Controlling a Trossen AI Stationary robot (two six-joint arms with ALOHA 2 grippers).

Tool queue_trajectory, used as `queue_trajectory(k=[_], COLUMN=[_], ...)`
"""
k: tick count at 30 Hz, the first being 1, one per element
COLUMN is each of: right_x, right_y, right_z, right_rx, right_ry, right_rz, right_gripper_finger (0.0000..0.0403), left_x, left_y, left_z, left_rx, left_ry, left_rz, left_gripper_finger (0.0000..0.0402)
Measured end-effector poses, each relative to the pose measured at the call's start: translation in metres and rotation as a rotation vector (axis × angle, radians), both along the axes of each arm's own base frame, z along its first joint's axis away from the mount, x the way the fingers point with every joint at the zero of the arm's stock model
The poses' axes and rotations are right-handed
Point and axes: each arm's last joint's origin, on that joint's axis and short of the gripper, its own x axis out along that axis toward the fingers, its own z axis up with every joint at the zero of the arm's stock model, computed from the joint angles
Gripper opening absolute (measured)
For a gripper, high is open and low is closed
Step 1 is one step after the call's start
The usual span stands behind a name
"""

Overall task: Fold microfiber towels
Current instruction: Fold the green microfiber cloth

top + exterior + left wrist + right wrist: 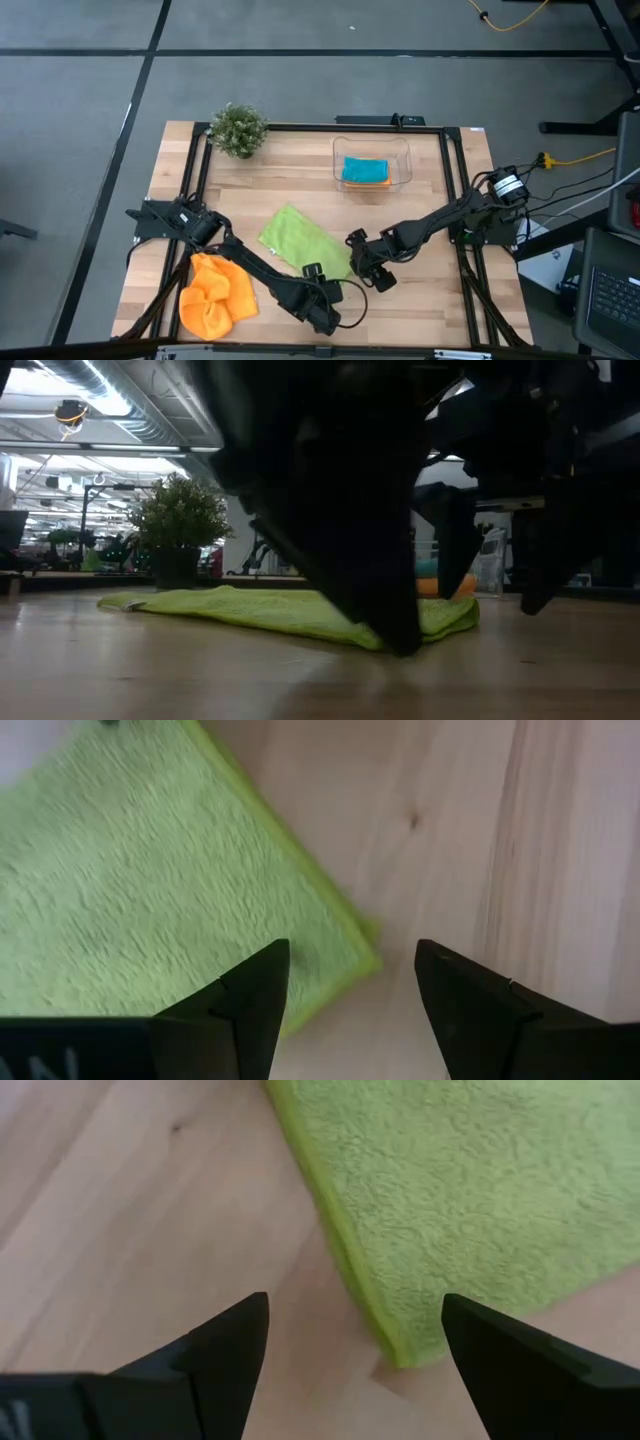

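- Centrally, the lime green towel lies flat, folded once, on the wooden surface, set diagonally, with one corner pointing toward the front edge.
- Left gripper: it hangs near the front edge of the surface, just beyond the towel's front corner; its jaws stand open and empty. In the left wrist view the towel's corner lies just ahead of the two dark fingers.
- Right gripper: it sits just beside the towel's right-hand corner, jaws wide open, holding nothing. In the right wrist view the green edge and corner lie between and ahead of the fingers, over bare wood.
- Orange towels: a crumpled heap at the front left of the surface, beside the left arm; how many pieces it contains cannot be told.
- Clear plastic tub: at the back of the surface, right of centre, holding a folded teal blue towel on top of an orange layer.
- Small potted plant: at the back left corner, well apart from the towels.
- Low view: the green towel lies low on the surface, with the dark arms filling the foreground.
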Motion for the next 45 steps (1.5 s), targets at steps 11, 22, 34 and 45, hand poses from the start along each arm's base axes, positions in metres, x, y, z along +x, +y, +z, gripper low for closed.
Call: queue_trajectory(k=[11, 22, 34, 45], right_x=[0.003, 0.005, 0.01, 0.01], right_y=[-0.002, -0.007, -0.008, -0.008], right_z=[-0.014, -0.023, -0.023, -0.024], right_rx=[-0.039, -0.026, 0.0, -0.016], right_ry=[0.034, 0.074, 0.035, 0.03], right_rz=[0.039, 0.028, 0.025, 0.009], right_gripper_finger=[0.0299, 0.0298, 0.0277, 0.0251], left_x=[0.012, 0.006, 0.004, 0.003], left_y=[0.014, 0.017, 0.021, 0.022], left_z=[-0.001, -0.012, -0.021, -0.022], left_rx=[-0.009, -0.054, -0.055, -0.042], left_ry=[-0.028, 0.025, 0.028, 0.032], left_rz=[0.041, -0.005, 0.016, 0.031], left_gripper_finger=[0.0212, 0.0212, 0.0202, 0.0137])
